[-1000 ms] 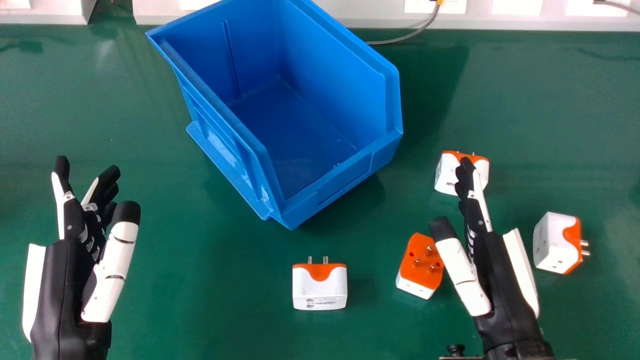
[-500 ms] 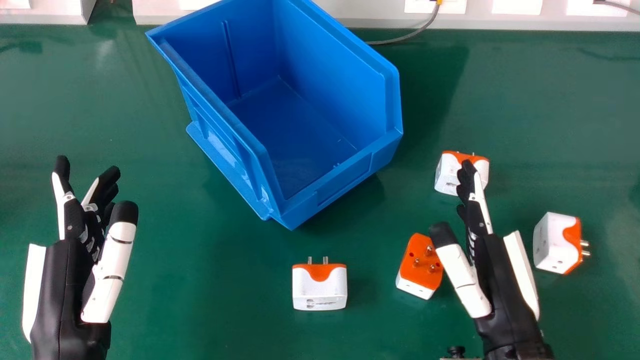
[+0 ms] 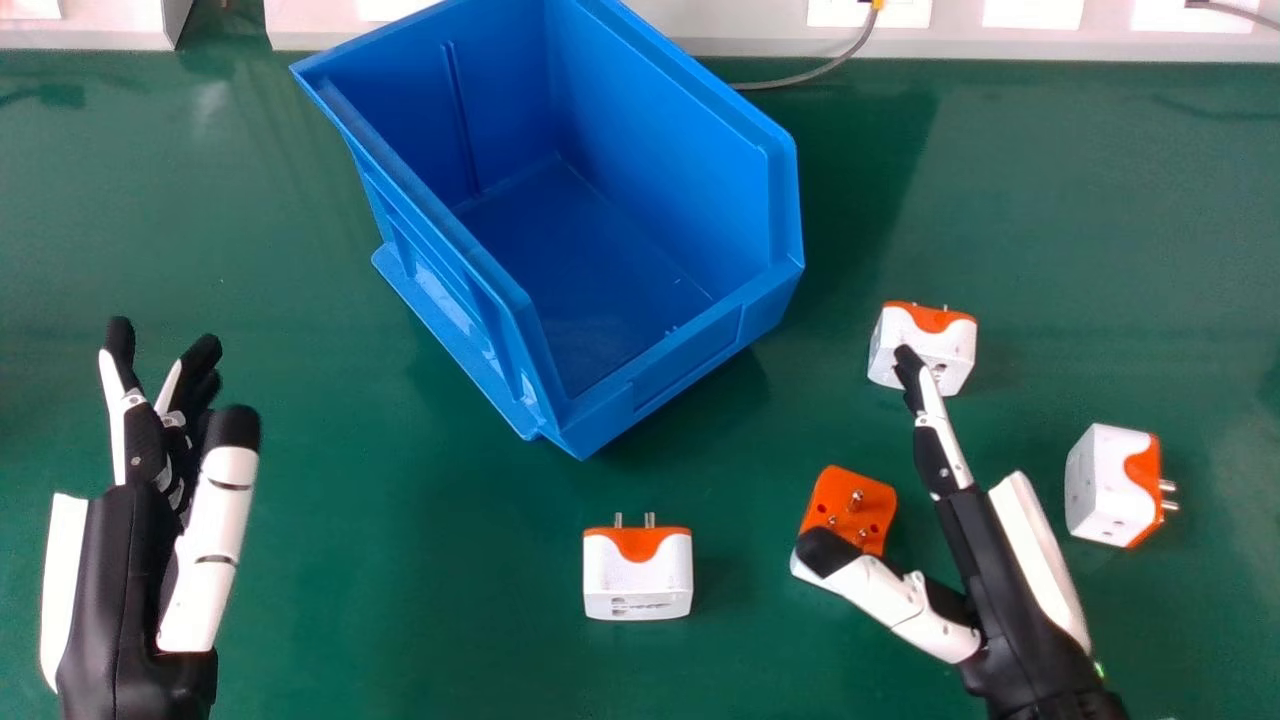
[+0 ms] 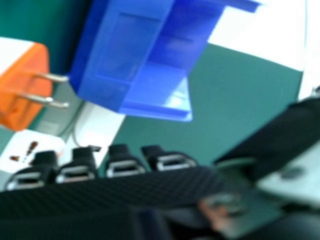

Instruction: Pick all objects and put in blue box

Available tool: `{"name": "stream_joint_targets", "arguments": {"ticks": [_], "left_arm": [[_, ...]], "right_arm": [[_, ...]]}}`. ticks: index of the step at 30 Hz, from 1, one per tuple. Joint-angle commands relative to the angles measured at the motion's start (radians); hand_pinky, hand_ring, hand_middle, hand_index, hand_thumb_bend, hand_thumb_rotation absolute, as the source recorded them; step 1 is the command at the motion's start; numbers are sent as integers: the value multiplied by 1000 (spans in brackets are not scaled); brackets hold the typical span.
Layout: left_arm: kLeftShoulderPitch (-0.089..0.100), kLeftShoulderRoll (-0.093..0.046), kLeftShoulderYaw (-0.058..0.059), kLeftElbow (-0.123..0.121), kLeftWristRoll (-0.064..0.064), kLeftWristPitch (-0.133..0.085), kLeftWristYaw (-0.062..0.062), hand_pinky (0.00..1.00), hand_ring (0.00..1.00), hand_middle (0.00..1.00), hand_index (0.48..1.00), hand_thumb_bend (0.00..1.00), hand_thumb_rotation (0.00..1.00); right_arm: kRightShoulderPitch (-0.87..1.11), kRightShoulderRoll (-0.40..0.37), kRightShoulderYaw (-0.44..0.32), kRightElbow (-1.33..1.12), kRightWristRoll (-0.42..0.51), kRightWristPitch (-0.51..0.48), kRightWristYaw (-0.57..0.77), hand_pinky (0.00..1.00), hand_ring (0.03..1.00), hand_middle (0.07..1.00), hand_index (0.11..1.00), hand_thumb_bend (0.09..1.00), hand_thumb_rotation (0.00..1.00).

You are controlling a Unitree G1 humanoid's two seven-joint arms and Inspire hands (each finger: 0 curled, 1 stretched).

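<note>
"So, which plug adapter would you go for?"

"The pins-up plug adapter (image 3: 868,500), I'd say. It lies at about ten o'clock from the palm of the right hand (image 3: 1000,560), with the thumb over its near corner."

"Got hold of it?"

"No, the hand is wide open, fingers straight, thumb spread, gripping nothing. Whether the thumb touches, I can't tell."

"And its long axis?"

"Roughly one to seven o'clock, though the thumb hides part. The left hand (image 3: 125,580), open too, is much farther away, towards nine. I'd bring the right palm closer before closing, or the adapter may skid."

"Then the blue storage bin (image 3: 650,385)?"

"Yes, between ten and eleven o'clock from that adapter."

"Any writing?"

"Small dark print on the near face of the nine-o'clock adapter (image 3: 638,580); I won't read it out."
</note>
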Motion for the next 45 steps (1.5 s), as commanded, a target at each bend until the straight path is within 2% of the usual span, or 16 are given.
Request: {"name": "stream_joint_targets", "arguments": {"ticks": [1, 4, 6, 8, 13, 17, 18, 22, 23, 26, 30, 33, 37, 41, 43, 45], "left_arm": [[1, 12, 9, -13, 1, -13, 1, 999, 996, 980, 986, 494, 993], [5, 14, 11, -15, 0, -11, -1, 1000, 1000, 991, 998, 492, 1000], [6, 12, 11, -20, -9, -6, -5, 1000, 1000, 996, 1000, 485, 1000], [6, 13, 12, -22, -9, -2, -5, 1000, 1000, 998, 1000, 478, 1000], [-1, 13, 15, -20, -29, 0, -14, 1000, 1000, 998, 1000, 522, 956], [0, 14, 17, -27, -35, 3, -16, 1000, 1000, 998, 1000, 487, 933], [0, 13, 19, -27, -28, 1, -11, 1000, 1000, 996, 1000, 482, 932], [2, 21, 18, -24, -39, -8, -25, 1000, 1000, 996, 1000, 470, 936], [3, 21, 19, -25, -34, -10, -22, 1000, 1000, 996, 1000, 471, 940], [6, 22, 19, -31, -36, -7, -23, 1000, 1000, 994, 999, 491, 935], [10, 22, 19, -34, -54, -2, -30, 1000, 1000, 995, 998, 491, 917], [10, 21, 20, -35, -52, -5, -31, 1000, 1000, 993, 998, 481, 920], [9, 25, 19, -29, -66, -13, -46, 1000, 1000, 998, 1000, 495, 909], [13, 22, 20, -35, -60, -10, -42, 1000, 1000, 993, 999, 490, 910], [16, 21, 22, -37, -51, -12, -37, 1000, 1000, 992, 998, 494, 913], [21, 19, 22, -43, -48, -9, -33, 1000, 997, 989, 995, 511, 914]], "right_arm": [[-12, -13, 1, -5, -17, 12, -18, 963, 1000, 1000, 1000, 687, 859], [-25, -18, 2, 16, -26, 19, -25, 960, 1000, 1000, 1000, 690, 868], [-35, -23, 3, 31, -38, 20, -33, 954, 1000, 1000, 1000, 676, 874], [-43, -28, 4, 40, -48, 25, -39, 949, 1000, 1000, 1000, 666, 882], [-67, -37, 10, 75, -43, 36, -37, 937, 996, 1000, 1000, 673, 872], [-81, -49, 20, 92, -59, 59, -41, 910, 983, 997, 996, 696, 847], [-85, -54, 24, 95, -71, 65, -48, 898, 977, 993, 991, 701, 845], [-99, -82, 39, 88, -138, 118, -59, 866, 963, 982, 984, 713, 873], [-98, -87, 41, 76, -144, 137, -52, 856, 957, 979, 982, 708, 878], [-99, -114, 52, 39, -174, 189, -30, 841, 941, 966, 975, 701, 857], [-90, -146, 65, -21, -202, 251, 4, 861, 940, 962, 968, 692, 846], [-82, -168, 72, -70, -236, 294, 15, 855, 928, 948, 946, 690, 822], [-73, -182, 79, -125, -282, 346, 12, 821, 901, 927, 922, 711, 764], [-72, -207, 95, -199, -347, 432, 63, 813, 893, 920, 917, 704, 720], [-77, -221, 104, -229, -368, 473, 102, 820, 896, 916, 911, 707, 698], [-81, -232, 112, -262, -385, 518, 151, 822, 896, 909, 903, 713, 678]]}}
